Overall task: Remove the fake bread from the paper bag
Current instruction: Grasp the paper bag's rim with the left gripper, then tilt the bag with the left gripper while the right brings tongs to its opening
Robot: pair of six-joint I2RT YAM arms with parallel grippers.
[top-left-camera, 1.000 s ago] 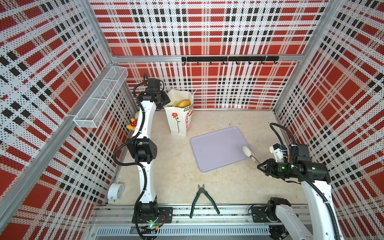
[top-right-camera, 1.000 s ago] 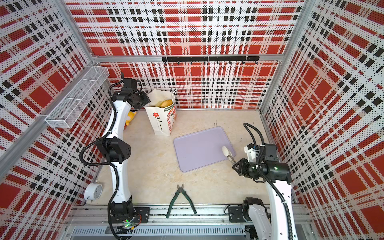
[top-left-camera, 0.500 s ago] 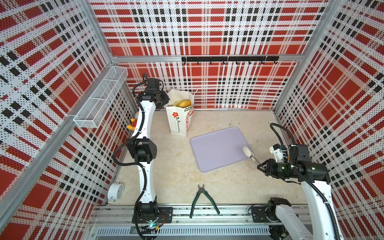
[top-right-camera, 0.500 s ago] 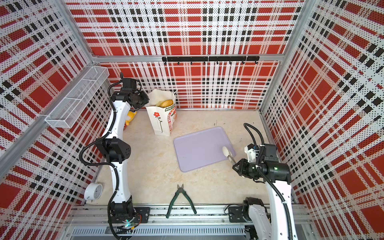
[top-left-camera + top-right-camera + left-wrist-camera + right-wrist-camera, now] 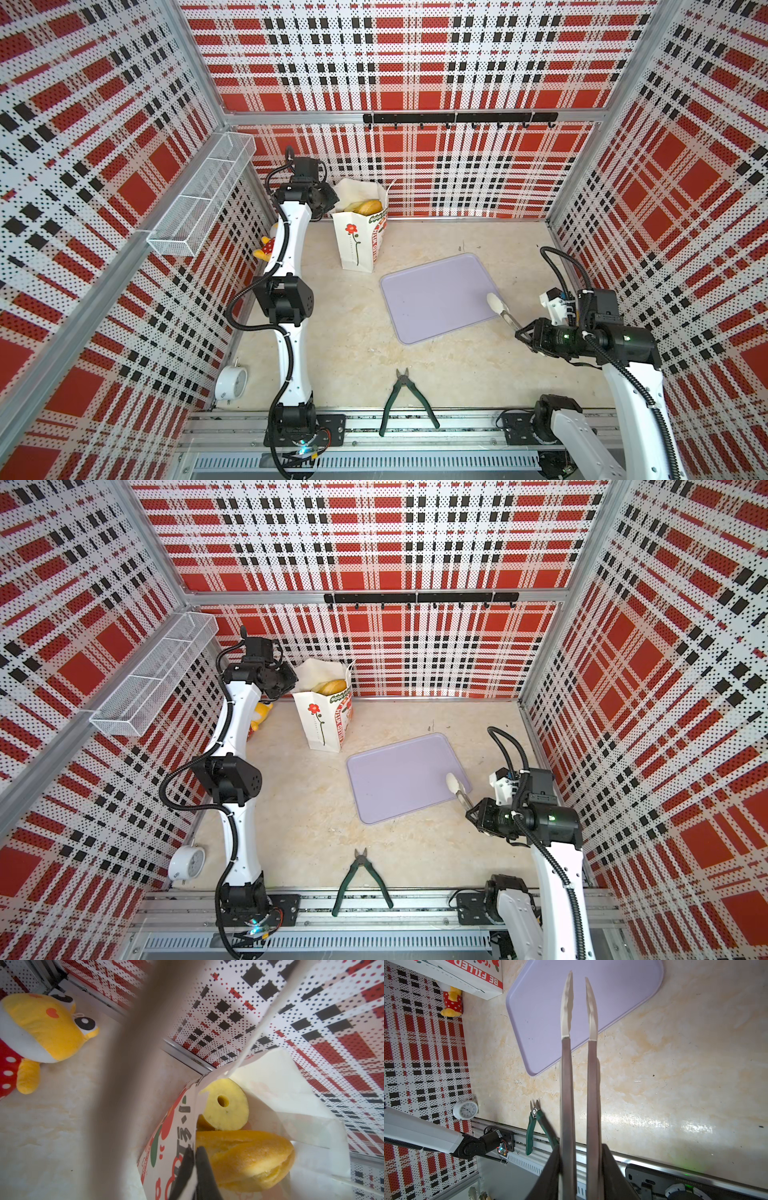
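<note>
Left gripper [image 5: 194, 1167]: my 2 black fingers [image 5: 204, 1169] are pinched together on the rim of the paper bag [image 5: 357, 245], 1 outside the wall and 1 inside, with nothing else in them.
Reason for this hold: I judge it steadies the tall, light bag and keeps its mouth open, so it will not tip or lift when the bread [image 5: 368, 206] is drawn out.
Right gripper [image 5: 580, 1159]: clamped on the handles of the metal tongs [image 5: 566, 1064]. Their 2 white tips stand slightly apart with nothing between them, over the 3 o'clock edge of the lilac tray [image 5: 436, 299].
Reason for the tongs: I judge they give the long, narrow reach a deep bag calls for, with the tray close by to receive each piece.
Bag: upright at 11 o'clock on the table, near the back wall, mouth up.
Bread in view: all inside the bag at its mouth. A golden loaf [image 5: 245, 1159] lies just beside my pinching fingers, and a pale yellow ring [image 5: 226, 1105] sits just beside it. Anything deeper is hidden, and no bread is on the tray.
Writing: "BE FILLED" [image 5: 488, 978] in red capitals on the bag's side. A red flower on a green stem is printed on its front, and the green lettering near the rim is cut off and unreadable.
Clock [image 5: 466, 1110]: at 8 o'clock, its dial numbered 1 to 12.
Others: the plush doll [image 5: 41, 1028] at 10 o'clock and the green pliers [image 5: 405, 395] at 6 o'clock are not part of this job.
</note>
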